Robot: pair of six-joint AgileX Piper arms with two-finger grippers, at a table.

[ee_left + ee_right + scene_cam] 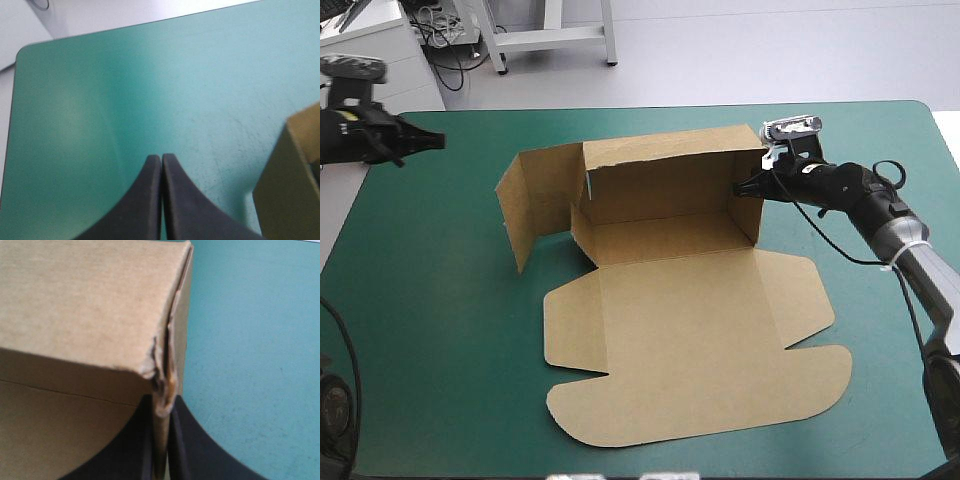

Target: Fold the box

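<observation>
Right gripper [748,187] grips a wall of the box [690,320].
Centre-right, the wall's edge sits between its fingers [197,450]; left gripper [432,140], upper left, clenched empty, well apart.

Matt, papery brown cardboard box [690,300], a cut sheet with raised walls: dry, unglossed, faintly grained along the wall. Frayed and fuzzy at the worn corner held between the fingers of the right end effector [161,407]. Teal-green tabletop cover [440,300]: smooth, dull with a soft sheen, finely speckled close up. Black curved fingers [140,210] of the left end effector [161,159]: smooth, matt, rubber-like.
</observation>
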